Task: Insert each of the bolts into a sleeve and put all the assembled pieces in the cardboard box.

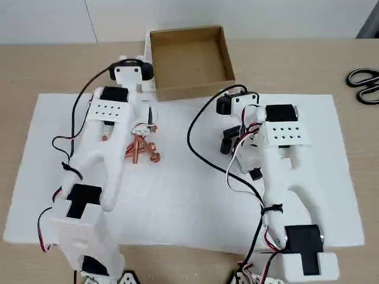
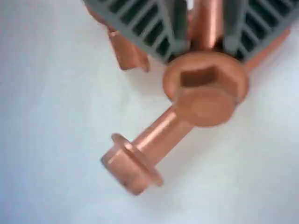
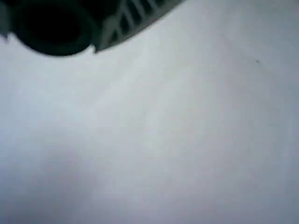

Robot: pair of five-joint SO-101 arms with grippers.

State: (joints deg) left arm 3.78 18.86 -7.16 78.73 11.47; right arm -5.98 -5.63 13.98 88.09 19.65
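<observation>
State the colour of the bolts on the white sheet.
Copper-coloured flanged metal bolts; best in left wrist view.

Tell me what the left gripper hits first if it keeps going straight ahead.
Probably the loose bolt lying just beyond the left gripper and its held bolt, then the white mat; depth is unclear.

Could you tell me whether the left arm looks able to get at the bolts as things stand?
Probably yes: the left gripper sits right over the bolts, apparently closed on the shaft of one bolt, and nothing stands in the way.
</observation>
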